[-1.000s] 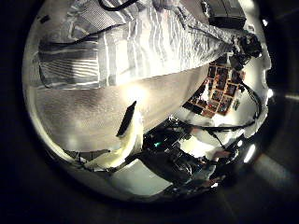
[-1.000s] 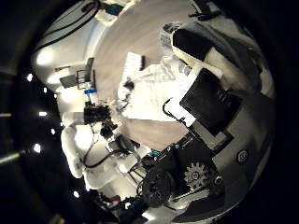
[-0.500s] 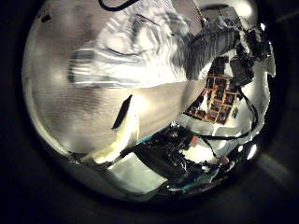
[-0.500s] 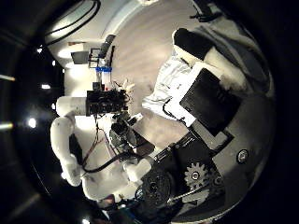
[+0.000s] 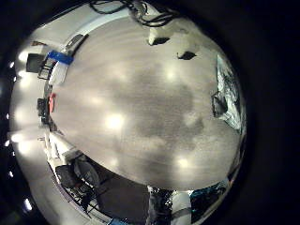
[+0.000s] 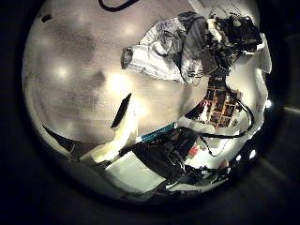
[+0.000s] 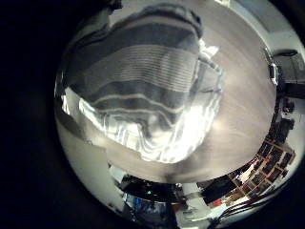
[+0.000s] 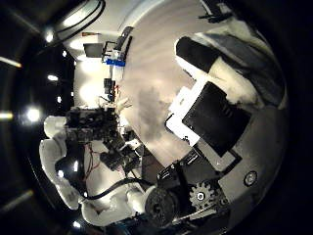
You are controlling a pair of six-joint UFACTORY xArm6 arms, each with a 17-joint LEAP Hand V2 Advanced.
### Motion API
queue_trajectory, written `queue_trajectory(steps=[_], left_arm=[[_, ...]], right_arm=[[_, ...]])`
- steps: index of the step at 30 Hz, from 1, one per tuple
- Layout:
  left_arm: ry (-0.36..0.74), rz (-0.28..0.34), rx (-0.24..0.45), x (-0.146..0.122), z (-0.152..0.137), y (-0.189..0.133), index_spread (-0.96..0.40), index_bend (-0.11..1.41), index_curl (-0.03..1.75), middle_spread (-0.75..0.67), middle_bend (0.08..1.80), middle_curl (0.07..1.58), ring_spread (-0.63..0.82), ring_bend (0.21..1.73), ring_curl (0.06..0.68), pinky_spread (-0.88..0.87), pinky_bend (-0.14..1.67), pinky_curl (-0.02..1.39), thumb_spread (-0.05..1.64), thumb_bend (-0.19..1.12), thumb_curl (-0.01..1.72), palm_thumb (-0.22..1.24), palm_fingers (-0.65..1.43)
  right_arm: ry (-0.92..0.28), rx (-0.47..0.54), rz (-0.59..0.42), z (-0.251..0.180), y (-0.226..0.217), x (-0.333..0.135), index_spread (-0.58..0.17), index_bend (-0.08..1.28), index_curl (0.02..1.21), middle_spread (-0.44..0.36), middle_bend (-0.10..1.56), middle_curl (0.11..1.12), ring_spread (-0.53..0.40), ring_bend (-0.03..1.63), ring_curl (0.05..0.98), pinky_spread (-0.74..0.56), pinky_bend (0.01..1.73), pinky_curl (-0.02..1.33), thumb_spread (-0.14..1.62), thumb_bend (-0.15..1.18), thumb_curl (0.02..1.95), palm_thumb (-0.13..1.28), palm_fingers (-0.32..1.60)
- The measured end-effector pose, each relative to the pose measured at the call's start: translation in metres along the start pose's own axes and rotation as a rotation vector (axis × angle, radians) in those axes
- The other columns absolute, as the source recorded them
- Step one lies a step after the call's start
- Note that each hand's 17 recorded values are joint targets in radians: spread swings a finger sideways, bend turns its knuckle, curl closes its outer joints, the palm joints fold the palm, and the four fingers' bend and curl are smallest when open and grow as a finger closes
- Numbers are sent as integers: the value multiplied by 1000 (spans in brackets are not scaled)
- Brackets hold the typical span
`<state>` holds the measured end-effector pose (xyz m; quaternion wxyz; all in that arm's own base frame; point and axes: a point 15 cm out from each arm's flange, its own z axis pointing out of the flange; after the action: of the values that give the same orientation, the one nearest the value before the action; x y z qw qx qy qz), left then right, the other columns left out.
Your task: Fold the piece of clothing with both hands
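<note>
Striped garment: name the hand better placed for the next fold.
Right hand: the striped garment fills its palm view, so it is close. From the left palm it lies far off across the table.

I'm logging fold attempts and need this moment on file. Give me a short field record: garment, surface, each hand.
garment: striped piece of clothing, bunched up, not flat
surface: wooden table, mostly bare under the left hand
right hand: close over the garment; a hand sits on its far end in the left thumb side palm view
left hand: away from the garment; its fingers visible
fold state: not yet a neat fold
</note>
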<state>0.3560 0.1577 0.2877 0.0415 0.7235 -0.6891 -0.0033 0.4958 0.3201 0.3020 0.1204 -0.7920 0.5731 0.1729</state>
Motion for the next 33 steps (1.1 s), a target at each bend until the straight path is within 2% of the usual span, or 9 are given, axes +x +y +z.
queue_trajectory(steps=[2,4,10,14,18,22,26,28,33], left_arm=[[1,2,-5,2,3,4,-5,180,373,188,181,314,296,677,221,344,403,347,1122,-20,296,403,145],[1,3,-2,4,2,5,-7,180,373,188,182,314,296,676,221,344,402,346,1122,-20,296,403,146],[0,12,-3,13,0,4,-9,179,373,180,181,316,296,671,220,339,405,348,1121,-20,298,401,151],[1,23,-12,23,-1,7,-10,178,373,180,182,316,297,674,219,333,405,348,1121,-20,299,400,152],[1,34,-16,33,-2,11,-10,179,373,180,182,317,296,672,218,331,406,349,1121,-20,300,400,151],[-1,40,-10,38,-4,16,-10,178,373,180,182,318,297,675,217,329,405,348,1121,-20,301,400,151],[-3,42,-2,40,-9,22,-10,178,373,180,182,318,297,677,216,329,405,348,1118,-21,300,396,151],[-5,42,0,41,-9,25,-10,179,373,180,182,318,297,677,215,329,406,348,1119,-19,301,399,151],[-11,45,5,42,-11,36,-10,184,376,180,180,317,297,677,213,328,404,348,1117,-21,300,396,153]], right_arm=[[-3,-43,-48,4,11,-1,-359,668,570,-184,1015,531,-266,1292,526,-425,1185,591,1092,-20,705,722,619],[-8,-96,-94,7,24,-3,-410,614,538,-209,905,494,-244,1193,495,-303,1132,600,1113,-21,681,711,286],[-21,-139,-270,-3,45,-16,-490,536,448,-251,705,405,-125,970,373,108,1021,522,1143,-18,621,690,47],[-21,-116,-357,-22,49,-21,-513,518,419,-263,658,380,-93,863,317,269,871,445,1135,-10,605,726,19],[15,-59,-427,-41,43,-18,-552,633,425,-296,786,403,-126,717,255,342,650,350,1100,-18,602,745,168],[130,-5,-458,-52,27,2,-563,729,451,-286,748,387,-129,628,226,382,536,298,1057,-21,605,752,229],[263,1,-474,-53,17,23,-554,730,448,-240,648,355,-98,579,212,410,498,279,1038,-32,597,715,224],[350,-6,-481,-53,13,35,-544,700,438,-212,602,344,-72,561,209,421,494,276,1039,-34,590,687,215],[593,-11,-491,-54,-1,56,-482,415,357,-104,434,306,33,561,215,437,578,297,1067,-28,564,607,81]])
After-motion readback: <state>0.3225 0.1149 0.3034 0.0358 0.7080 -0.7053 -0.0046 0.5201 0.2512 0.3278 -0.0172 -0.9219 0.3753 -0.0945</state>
